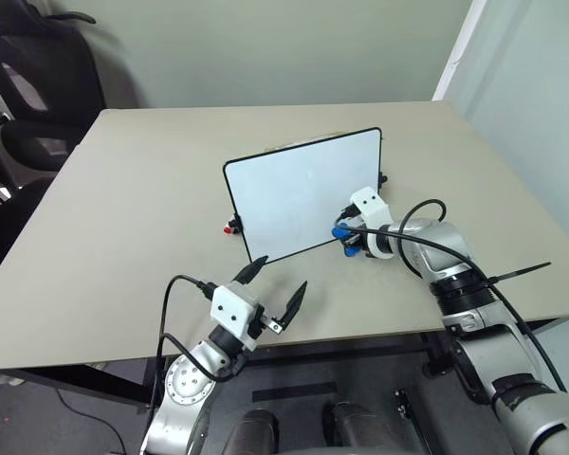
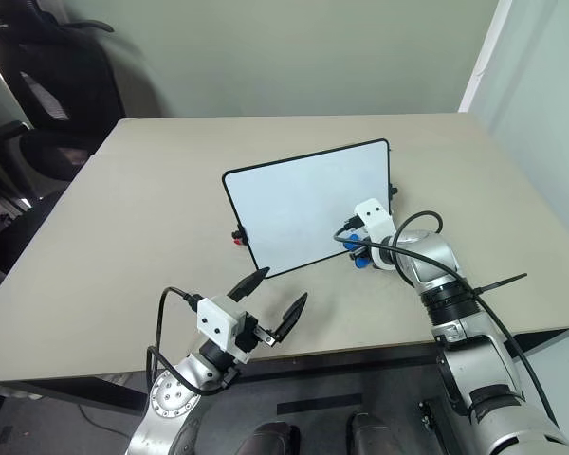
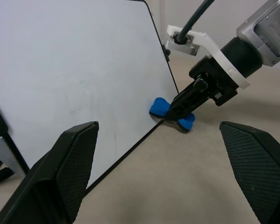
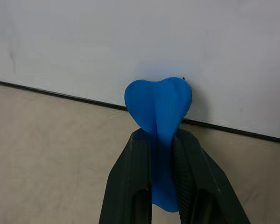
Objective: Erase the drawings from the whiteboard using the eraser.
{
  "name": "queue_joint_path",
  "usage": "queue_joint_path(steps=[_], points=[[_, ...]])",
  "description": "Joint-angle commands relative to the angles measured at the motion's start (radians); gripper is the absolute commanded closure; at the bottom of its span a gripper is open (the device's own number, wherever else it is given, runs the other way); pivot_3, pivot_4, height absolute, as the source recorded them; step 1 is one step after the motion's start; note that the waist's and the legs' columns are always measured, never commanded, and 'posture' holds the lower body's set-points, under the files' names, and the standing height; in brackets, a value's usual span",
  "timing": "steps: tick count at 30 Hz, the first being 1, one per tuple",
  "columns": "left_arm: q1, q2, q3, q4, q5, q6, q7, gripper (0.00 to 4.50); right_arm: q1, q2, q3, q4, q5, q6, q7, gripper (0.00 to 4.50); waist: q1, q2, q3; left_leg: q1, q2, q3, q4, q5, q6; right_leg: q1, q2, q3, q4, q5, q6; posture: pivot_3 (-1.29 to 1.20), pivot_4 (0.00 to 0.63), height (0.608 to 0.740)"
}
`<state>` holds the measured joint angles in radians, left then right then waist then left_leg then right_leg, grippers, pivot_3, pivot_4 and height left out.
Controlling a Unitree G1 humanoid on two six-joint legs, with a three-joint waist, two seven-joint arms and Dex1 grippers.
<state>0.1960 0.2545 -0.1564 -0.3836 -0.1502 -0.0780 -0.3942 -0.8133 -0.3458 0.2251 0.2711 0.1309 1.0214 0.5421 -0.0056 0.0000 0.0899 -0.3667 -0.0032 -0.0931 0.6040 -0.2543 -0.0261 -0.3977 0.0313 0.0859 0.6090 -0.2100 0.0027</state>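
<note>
The right pincer [image 4: 160, 140] squeezes the blue eraser [image 4: 158, 109], its tip touching the whiteboard's [image 1: 294, 190] bottom edge; no drawings show, so the wiping looks nearly done.

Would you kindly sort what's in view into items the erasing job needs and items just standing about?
Job:
whiteboard
blue eraser, pinched in the right gripper

Standing about:
table
black office chair
left gripper, open and holding nothing

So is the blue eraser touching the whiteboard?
Touching. In the right wrist view the eraser presses against the whiteboard at its bottom edge, no gap.
</note>
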Motion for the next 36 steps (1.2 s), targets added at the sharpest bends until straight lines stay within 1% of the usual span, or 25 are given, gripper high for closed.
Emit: queue_joint_path(steps=[1,5,8,12,18,21,25,29,33,36], points=[[0.0,0.005,0.01,-0.037,-0.009,-0.006,-0.007,0.0,-0.032,0.001,-0.006,-0.029,-0.005,-0.014,0.002,3.95,0.0,0.0,0.0,0.0,0.0,0.0,0.0,0.0,0.0,0.0,0.0,0.0,0.0,0.0,0.0,0.0,0.15,0.739],[0.003,0.008,0.011,-0.04,-0.011,-0.006,-0.008,0.0,-0.045,-0.005,-0.018,-0.075,0.001,-0.009,0.001,3.95,0.0,0.0,0.0,0.0,0.0,0.0,0.0,0.001,0.001,0.0,0.0,0.0,0.0,0.0,0.0,0.0,0.15,0.739],[0.002,0.008,0.012,-0.041,-0.011,-0.005,-0.01,0.0,-0.068,-0.013,-0.064,-0.142,0.026,-0.031,0.009,3.95,-0.002,0.001,0.0,0.0,0.0,0.0,0.0,0.004,0.005,0.0,0.0,0.0,0.0,0.0,0.0,0.0,0.15,0.739],[0.001,0.007,0.013,-0.04,-0.01,-0.004,-0.012,0.0,-0.083,-0.053,-0.102,-0.186,0.034,-0.041,0.015,3.95,-0.001,0.001,0.0,0.0,0.0,0.0,0.0,0.004,0.005,0.0,0.0,0.0,0.0,0.001,0.0,0.0,0.15,0.739],[-0.007,0.008,0.02,-0.029,-0.011,-0.005,-0.017,0.0,-0.054,-0.083,-0.127,-0.211,0.035,-0.03,0.002,3.95,0.005,-0.002,-0.002,0.0,0.0,0.0,0.0,0.004,0.005,0.001,0.0,0.0,-0.001,0.0,0.0,0.0,0.15,0.739],[-0.009,0.009,0.018,-0.027,-0.007,-0.005,-0.02,0.0,0.011,-0.118,-0.153,-0.27,0.04,-0.005,-0.004,3.95,0.01,-0.003,-0.003,0.0,0.0,0.0,0.0,0.004,0.006,0.003,0.0,0.0,-0.001,0.0,0.0,0.0,0.15,0.739],[-0.01,0.009,0.018,-0.025,-0.007,-0.003,-0.023,0.0,0.097,-0.178,-0.24,-0.413,0.08,0.088,-0.006,3.95,0.017,-0.002,-0.002,0.0,0.0,0.0,0.0,0.004,0.006,0.004,0.0,0.0,-0.002,0.0,0.0,0.0,0.15,0.739],[-0.011,0.005,0.01,-0.018,-0.001,-0.003,-0.023,0.0,0.222,-0.271,-0.334,-0.535,0.102,0.159,-0.004,3.95,0.019,-0.002,-0.003,0.001,0.0,0.0,0.0,0.004,0.006,0.008,0.0,0.0,-0.004,-0.004,0.007,0.0,0.15,0.739],[-0.017,-0.001,0.001,-0.006,0.007,-0.007,-0.021,0.0,0.35,-0.337,-0.416,-0.524,0.092,0.196,-0.025,3.95,0.019,-0.003,-0.003,0.001,0.0,0.0,0.0,0.002,0.003,0.013,0.0,0.0,-0.004,-0.01,0.009,0.0,0.15,0.739],[-0.029,-0.002,-0.002,0.011,0.009,-0.009,-0.026,0.0,0.411,-0.349,-0.427,-0.487,0.093,0.179,-0.032,3.95,0.018,-0.004,-0.001,0.0,0.0,0.0,0.0,0.002,0.003,0.013,0.0,0.001,-0.004,-0.01,0.009,0.0,0.15,0.739]])
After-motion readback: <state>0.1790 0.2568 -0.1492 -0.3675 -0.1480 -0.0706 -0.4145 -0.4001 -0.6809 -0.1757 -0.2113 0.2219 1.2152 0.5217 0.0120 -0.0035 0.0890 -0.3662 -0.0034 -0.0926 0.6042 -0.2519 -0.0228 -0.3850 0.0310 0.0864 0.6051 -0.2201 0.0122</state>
